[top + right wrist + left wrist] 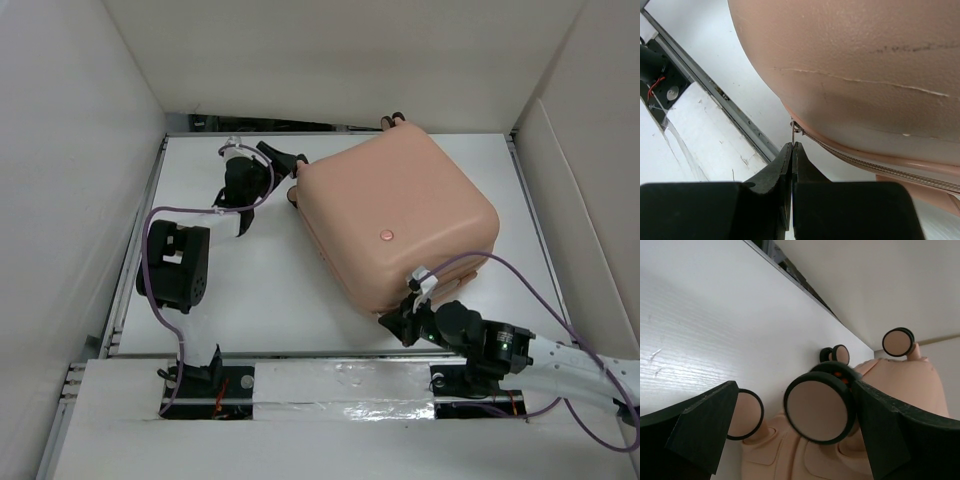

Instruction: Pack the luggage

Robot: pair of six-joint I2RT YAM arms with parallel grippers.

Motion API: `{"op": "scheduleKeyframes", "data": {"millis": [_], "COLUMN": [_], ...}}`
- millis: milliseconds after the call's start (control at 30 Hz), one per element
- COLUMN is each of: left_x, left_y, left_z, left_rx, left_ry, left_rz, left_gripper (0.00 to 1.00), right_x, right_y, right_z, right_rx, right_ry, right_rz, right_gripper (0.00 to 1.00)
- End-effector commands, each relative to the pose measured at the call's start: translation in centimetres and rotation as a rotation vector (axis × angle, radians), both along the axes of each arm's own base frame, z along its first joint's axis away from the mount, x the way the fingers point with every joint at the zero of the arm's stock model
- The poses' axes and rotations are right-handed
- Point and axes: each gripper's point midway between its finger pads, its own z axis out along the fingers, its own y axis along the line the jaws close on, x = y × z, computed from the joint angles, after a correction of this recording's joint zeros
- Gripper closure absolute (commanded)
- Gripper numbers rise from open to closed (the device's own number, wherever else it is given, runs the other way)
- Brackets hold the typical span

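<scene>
Right now the suitcase (395,225) lies shut and flat on the table (250,290), a bit toward 2 o'clock from the middle. At its 10 o'clock end, the left gripper (283,163) has its fingers wide apart with a wheel (817,407) between them, not squeezing it. At its 5 o'clock corner, the right gripper (791,150) has its fingers pressed together on the thin zipper tab (792,131). The shell looks hard, smooth and slippery, and too big to grab whole. Small parts are likely best to hold: the tab, pulled gently, or a wheel.
</scene>
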Motion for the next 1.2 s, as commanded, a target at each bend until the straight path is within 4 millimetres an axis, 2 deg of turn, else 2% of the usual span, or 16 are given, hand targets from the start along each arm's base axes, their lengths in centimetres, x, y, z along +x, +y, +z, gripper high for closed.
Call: {"op": "scheduleKeyframes", "data": {"millis": [0,33,67,100,300,333,400,467,567,600,667,700,833,1000,1100,1167], "left_x": [-1.4,-1.5,-1.9,-1.9,-1.5,-1.1,-0.4,0.0,0.7,1.1,1.8,2.1,3.1,3.7,3.6,3.6], "left_y": [-3.6,-3.8,-3.7,-3.7,-4.1,-4.3,-4.8,-5.7,-6.9,-7.1,-7.5,-7.8,-8.0,-8.6,-9.3,-9.2], "left_z": [2.4,3.8,3.5,4.5,6.1,5.0,5.6,4.5,4.6,5.2,4.6,5.2,4.9,5.4,5.2,5.4], "left_rx": [-0.025,-0.059,-0.070,-0.085,-0.101,-0.095,-0.108,-0.118,-0.177,-0.198,-0.214,-0.224,-0.265,-0.390,-0.481,-0.518], "left_ry": [-0.073,-0.119,-0.122,-0.154,-0.190,-0.154,-0.159,-0.128,-0.119,-0.127,-0.116,-0.126,-0.128,-0.153,-0.174,-0.212], "left_rz": [-0.146,-0.147,-0.147,-0.145,-0.160,-0.165,-0.180,-0.192,-0.215,-0.216,-0.222,-0.229,-0.217,-0.229,-0.243,-0.246], "left_gripper": [0.01,0.01,0.01,0.01,0.01,0.01,0.01,0.01,0.01,0.01,0.01,0.01,0.02,0.17,0.31,0.49], "right_x": [0.4,0.3,0.3,0.2,0.1,0.0,0.0,0.0,-0.2,-0.1,-0.2,-0.2,-0.2,-0.3,-0.4,-0.3], "right_y": [1.3,1.3,1.3,1.2,1.1,1.1,1.2,1.3,1.5,1.6,1.8,1.8,1.9,2.1,1.9,1.6], "right_z": [2.7,2.5,2.5,2.3,2.1,2.1,2.1,2.2,2.2,2.2,2.1,2.0,1.8,1.3,1.3,1.1], "right_rx": [0.090,0.085,0.081,0.075,0.077,0.078,0.086,0.097,0.098,0.099,0.092,0.086,0.076,0.077,0.075,0.069], "right_ry": [-0.042,-0.039,-0.036,-0.030,-0.031,-0.031,-0.032,-0.034,-0.031,-0.032,-0.034,-0.032,-0.026,-0.022,-0.018,-0.017], "right_rz": [0.013,0.017,0.018,0.019,0.026,0.027,0.031,0.035,0.044,0.046,0.054,0.054,0.061,0.065,0.062,0.053], "right_gripper": [1.00,1.00,1.00,1.00,1.00,1.00,1.00,1.00,1.00,1.00,1.00,1.00,1.00,1.00,1.00,1.00]}}
